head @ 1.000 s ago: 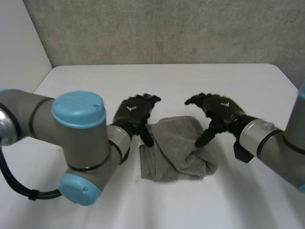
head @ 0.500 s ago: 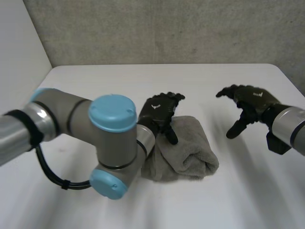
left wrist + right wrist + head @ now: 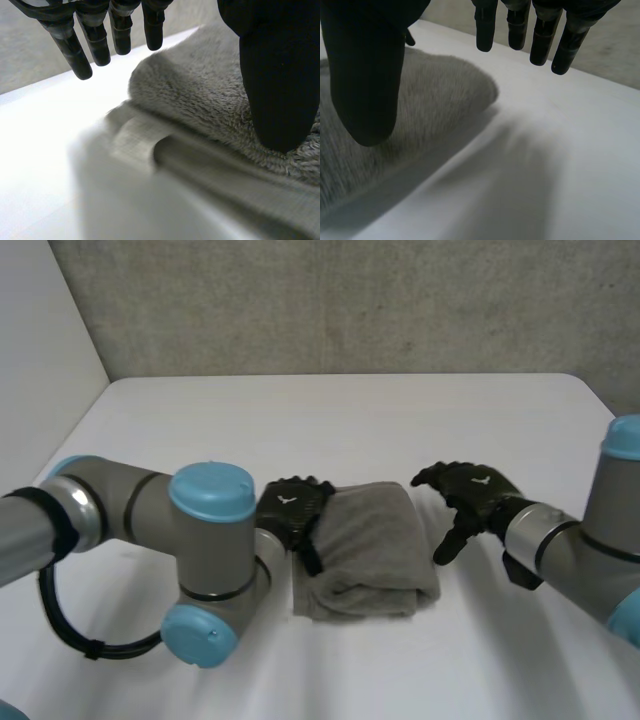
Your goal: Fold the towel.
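Head view: the folded grey towel [image 3: 365, 545] is lying just below the frame's centre on the white table [image 3: 400, 420]. The left hand [image 3: 293, 510] is touching its left edge, and the right hand [image 3: 470, 490] is hovering just right of it.

Left wrist view: the thumb [image 3: 277, 75] is resting on the towel, with the fingers [image 3: 70, 45] straight and released.

Right wrist view: that hand is hanging released, its fingers over bare table.

The towel [image 3: 200, 100] is cut off beside the thumb of the left hand [image 3: 277, 75]; its folded edge past the thumb tip is blurred. The thumb of the right hand [image 3: 365, 65] covers part of it.
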Controlling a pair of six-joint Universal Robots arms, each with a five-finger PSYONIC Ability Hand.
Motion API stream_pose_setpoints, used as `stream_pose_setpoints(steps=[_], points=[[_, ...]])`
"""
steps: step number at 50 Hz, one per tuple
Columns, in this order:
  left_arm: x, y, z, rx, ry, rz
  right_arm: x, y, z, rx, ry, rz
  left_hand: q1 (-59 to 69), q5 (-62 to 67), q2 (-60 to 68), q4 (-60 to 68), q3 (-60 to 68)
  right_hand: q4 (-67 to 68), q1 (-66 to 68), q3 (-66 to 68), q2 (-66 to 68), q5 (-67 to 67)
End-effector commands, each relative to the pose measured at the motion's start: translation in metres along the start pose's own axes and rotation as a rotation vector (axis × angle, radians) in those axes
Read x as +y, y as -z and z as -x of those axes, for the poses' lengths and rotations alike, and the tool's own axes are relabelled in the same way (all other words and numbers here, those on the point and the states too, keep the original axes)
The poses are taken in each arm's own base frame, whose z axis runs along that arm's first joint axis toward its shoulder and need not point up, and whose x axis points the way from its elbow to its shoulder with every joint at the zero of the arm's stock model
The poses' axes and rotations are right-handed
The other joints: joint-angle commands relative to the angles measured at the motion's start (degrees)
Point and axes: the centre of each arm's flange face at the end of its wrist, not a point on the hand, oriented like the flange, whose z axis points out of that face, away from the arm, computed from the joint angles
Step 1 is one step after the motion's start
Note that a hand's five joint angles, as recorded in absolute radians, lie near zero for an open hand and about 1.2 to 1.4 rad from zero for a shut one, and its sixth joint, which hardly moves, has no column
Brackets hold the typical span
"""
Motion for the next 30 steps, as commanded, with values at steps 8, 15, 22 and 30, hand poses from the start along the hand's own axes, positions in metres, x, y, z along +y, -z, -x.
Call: stream_pose_setpoints(steps=[8, 15, 22, 30], points=[[0.016, 0.008, 0.023, -0.095, -0.061, 0.099, 0.02, -0.013, 0.027, -0.069, 0.028, 0.051, -0.5, -0.63, -0.46, -0.52, -0.55, -3.46, -2.57, -2.34, -3.51, -3.87], [0.008, 0.014, 0.014, -0.078, -0.061, 0.075, 0.011, -0.015, 0.024, -0.057, 0.033, 0.03, -1.5, -1.64, -1.47, -1.53, -1.56, -3.46, -2.57, -2.34, -3.51, -3.87], [-0.042, 0.031, 0.015, -0.082, -0.05, -0.061, -0.055, 0.012, 0.02, -0.017, 0.076, -0.151, -1.67, -1.81, -1.64, -1.7, -1.73, -3.46, -2.57, -2.34, -3.51, -3.87], [-0.139, 0.083, 0.041, -0.153, -0.018, -0.331, -0.112, 0.041, 0.007, 0.162, 0.101, -0.324, -1.67, -1.81, -1.64, -1.7, -1.73, -3.46, -2.57, -2.34, -3.51, -3.87]])
